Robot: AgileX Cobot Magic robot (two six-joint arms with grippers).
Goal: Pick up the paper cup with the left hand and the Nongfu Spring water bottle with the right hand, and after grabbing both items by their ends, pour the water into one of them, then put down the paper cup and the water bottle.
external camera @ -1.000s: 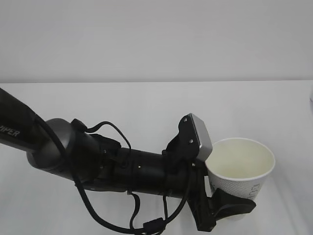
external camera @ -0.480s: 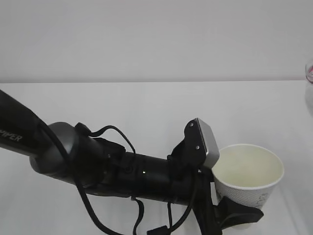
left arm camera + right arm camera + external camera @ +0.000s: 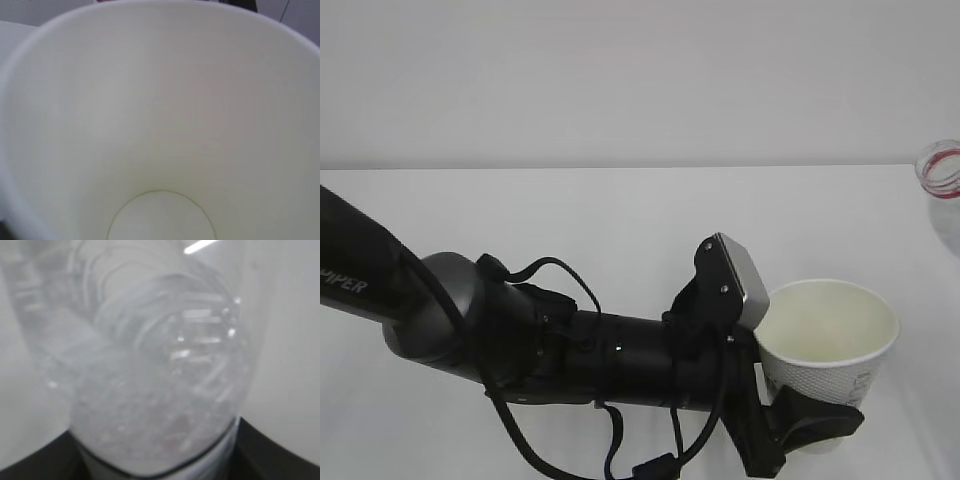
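Observation:
The paper cup (image 3: 828, 352) hangs upright at the lower right of the exterior view, white with a dotted side and a cream inside. My left gripper (image 3: 823, 398) is shut on its lower part, and one black finger (image 3: 812, 421) shows in front of it. Seen from the left wrist, the cup's inside (image 3: 160, 115) fills the frame and its bottom shows no liquid. The Nongfu Spring water bottle (image 3: 943, 180) pokes in at the right edge, clear with a red neck ring and no cap. Its blurred clear body (image 3: 155, 385) fills the right wrist view, and my right gripper (image 3: 156, 462) is shut on it. Whether water is inside I cannot tell.
The thick black left arm (image 3: 500, 340), marked PIPER, with its loose cables, crosses the lower half of the exterior view. Beneath it lies a white table (image 3: 620, 210), whose far edge meets a pale wall (image 3: 640, 80).
The bottle's neck has come into the exterior view from the right edge and moved left towards the cup. The left arm and cup have shifted slightly right.

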